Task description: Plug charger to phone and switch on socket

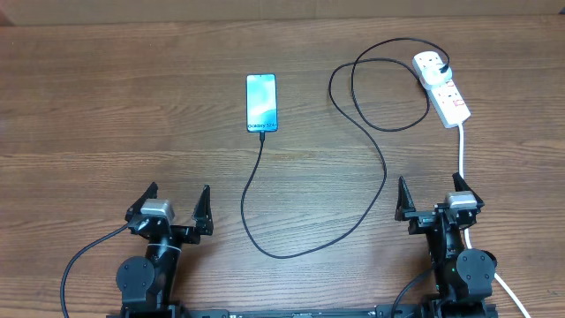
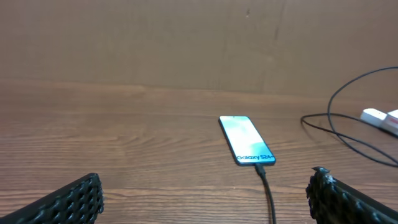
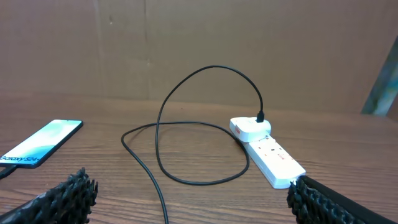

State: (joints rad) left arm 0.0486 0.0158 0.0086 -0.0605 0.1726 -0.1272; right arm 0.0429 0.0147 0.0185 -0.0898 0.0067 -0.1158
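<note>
The phone lies flat at mid-table with its blue-teal screen lit; it also shows in the left wrist view and the right wrist view. The black charger cable has its tip seated in the phone's bottom edge. It sweeps right and loops to a white adapter at the far end of the socket. The socket's switch position is too small to tell. My left gripper and right gripper stand open near the front edge, holding nothing.
The socket's thick white lead runs toward me and passes close by the right arm. The charger's big loop lies between the two arms. A brown board wall closes off the back of the wooden table.
</note>
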